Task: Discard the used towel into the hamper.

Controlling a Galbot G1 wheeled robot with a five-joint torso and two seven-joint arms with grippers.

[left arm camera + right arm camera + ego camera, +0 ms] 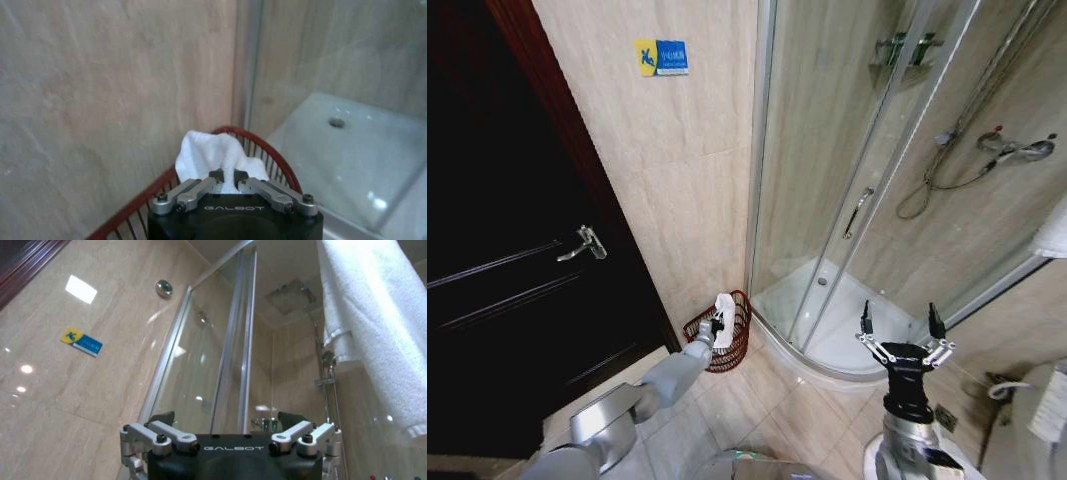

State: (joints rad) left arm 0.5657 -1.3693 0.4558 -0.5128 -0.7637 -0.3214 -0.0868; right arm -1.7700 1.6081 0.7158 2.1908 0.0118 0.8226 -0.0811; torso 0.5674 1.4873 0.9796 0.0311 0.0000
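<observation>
The left gripper [717, 322] pinches the white towel [723, 312] directly above the red wire hamper [727, 352] in the wall corner. The right gripper [901, 335] is raised, fingers spread, holding nothing. Releasing off-centre could drape the towel over the hamper rim.

Pretty standard hotel-style bathroom here. Walls are glossy beige stone-look tiles [677, 180], and there's a small blue-and-yellow sign [661, 57] stuck up high on one. On the left sits a dark brown wooden door [497, 260] with a silver lever handle [584, 243]. The curved glass shower enclosure [847, 170] takes up the corner, with a white shower tray [847, 320], a chrome hand shower with hose [987, 160] and a little high shelf [905, 50]. Floor is beige tile [777, 410] too. A white towel [373, 325] hangs nearby
</observation>
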